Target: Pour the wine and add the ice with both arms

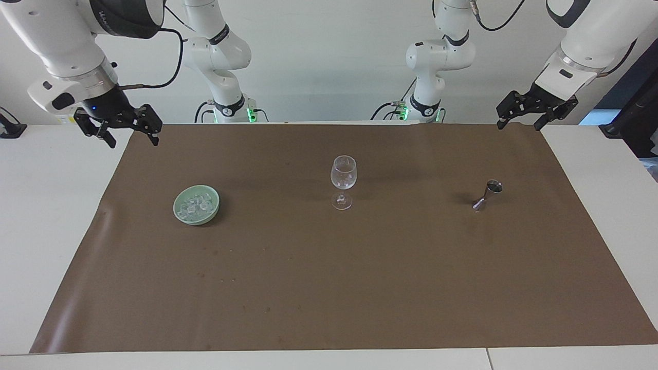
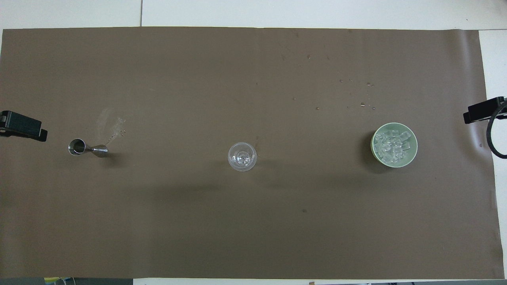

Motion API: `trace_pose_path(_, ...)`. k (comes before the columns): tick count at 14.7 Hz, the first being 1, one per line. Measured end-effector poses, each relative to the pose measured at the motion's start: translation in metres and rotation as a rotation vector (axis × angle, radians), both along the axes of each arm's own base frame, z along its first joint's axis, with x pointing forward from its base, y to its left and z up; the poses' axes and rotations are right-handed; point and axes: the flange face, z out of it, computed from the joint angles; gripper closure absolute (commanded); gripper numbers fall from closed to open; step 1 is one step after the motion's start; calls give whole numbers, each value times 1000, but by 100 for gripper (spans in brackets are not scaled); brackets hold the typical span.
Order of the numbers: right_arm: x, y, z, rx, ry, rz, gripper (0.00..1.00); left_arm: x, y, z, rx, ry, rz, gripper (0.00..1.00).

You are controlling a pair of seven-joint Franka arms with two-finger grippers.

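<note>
A clear stemmed glass stands upright mid-mat and looks empty; it also shows in the overhead view. The ice is heaped in a pale green bowl toward the right arm's end; the ice and the bowl also show from above. A small steel jigger stands toward the left arm's end and shows from above. My right gripper is open and empty, up over the middle of the mat's right end. My left gripper is open and empty over the middle of the mat's left end. Both arms wait.
A brown mat covers most of the white table. Water droplets lie on it, farther from the robots than the bowl. A wet smear lies beside the jigger. Two further white arms stand at the table's robot end.
</note>
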Motion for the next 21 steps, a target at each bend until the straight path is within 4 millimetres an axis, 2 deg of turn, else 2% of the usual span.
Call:
trace_pose_path(12, 0, 0, 0, 0, 0, 0, 0, 0, 0, 0, 0, 0, 0, 0)
trace_pose_path(17, 0, 0, 0, 0, 0, 0, 0, 0, -11, 0, 0, -1, -21, 0)
trace_pose_path(21, 0, 0, 0, 0, 0, 0, 0, 8, -10, -12, -1, -15, -17, 0)
